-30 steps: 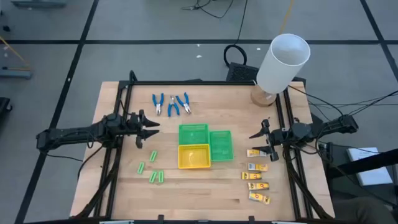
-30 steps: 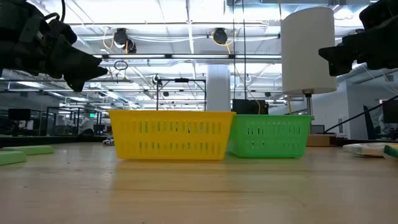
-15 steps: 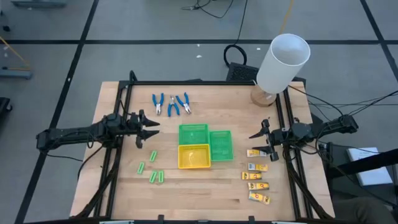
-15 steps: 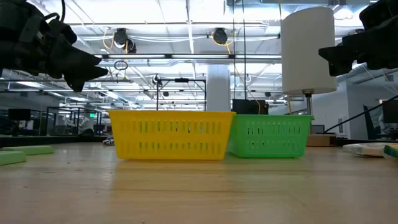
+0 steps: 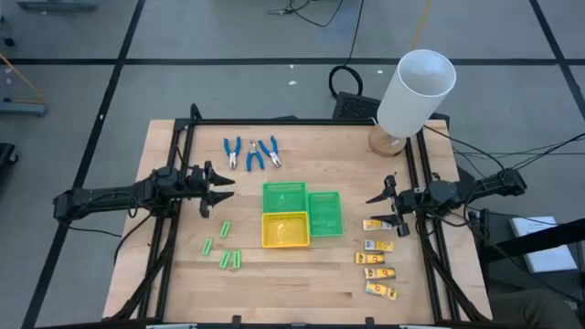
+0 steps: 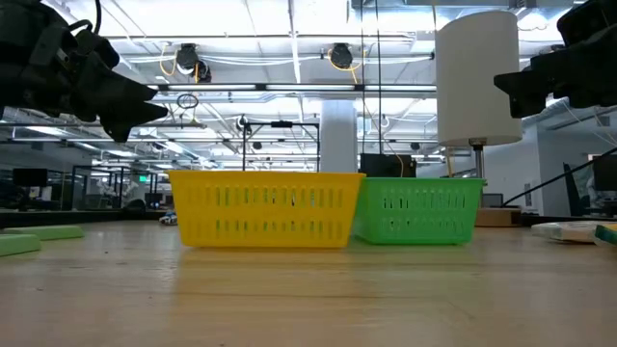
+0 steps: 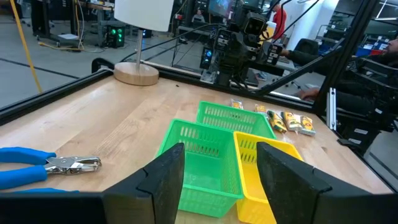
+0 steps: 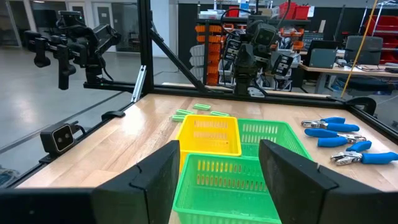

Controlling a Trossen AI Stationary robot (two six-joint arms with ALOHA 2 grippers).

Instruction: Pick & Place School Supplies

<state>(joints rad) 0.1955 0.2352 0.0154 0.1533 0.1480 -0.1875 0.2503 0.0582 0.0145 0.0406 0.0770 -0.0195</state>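
Observation:
Three blue-handled pliers (image 5: 252,153) lie at the table's far side. Several light-green sticks (image 5: 225,247) lie near the left, and several yellow-orange packets (image 5: 376,259) lie in a row near the right edge. My left gripper (image 5: 220,190) hangs open above the table's left side, pointing level toward the trays, with nothing between its fingers (image 7: 166,177). My right gripper (image 5: 377,209) hangs open at the right side, just above the farthest packet (image 5: 377,225), also pointing toward the trays. In the wrist views the pliers (image 8: 333,131) and the packets (image 7: 287,121) show on the tabletop.
Two green trays (image 5: 284,196) (image 5: 324,213) and a yellow tray (image 5: 285,229) stand together at the table's middle. A big white cylinder (image 5: 416,91) on a round wooden foot stands at the far right corner. Black frame rails run along the table's left, right and far sides.

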